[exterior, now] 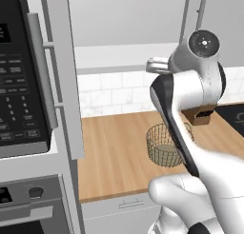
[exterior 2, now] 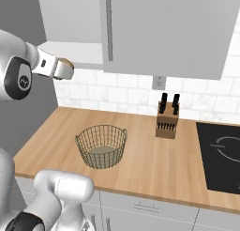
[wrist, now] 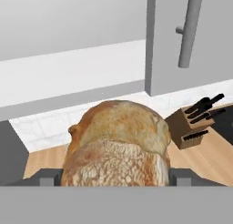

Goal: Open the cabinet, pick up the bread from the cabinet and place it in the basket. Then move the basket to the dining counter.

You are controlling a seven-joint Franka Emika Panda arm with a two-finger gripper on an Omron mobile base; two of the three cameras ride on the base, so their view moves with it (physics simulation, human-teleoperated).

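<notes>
One bread loaf (wrist: 117, 145) between the wide pincer (wrist: 116, 176) fingers

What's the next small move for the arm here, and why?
Probably carry the bread down and over the wire basket. In the hand view the loaf sits between the claw fingers, which flank it on both sides, so it looks gripped. In the right base view the claw is up near the open cabinet, left of and above the basket on the wood worktop.
</notes>
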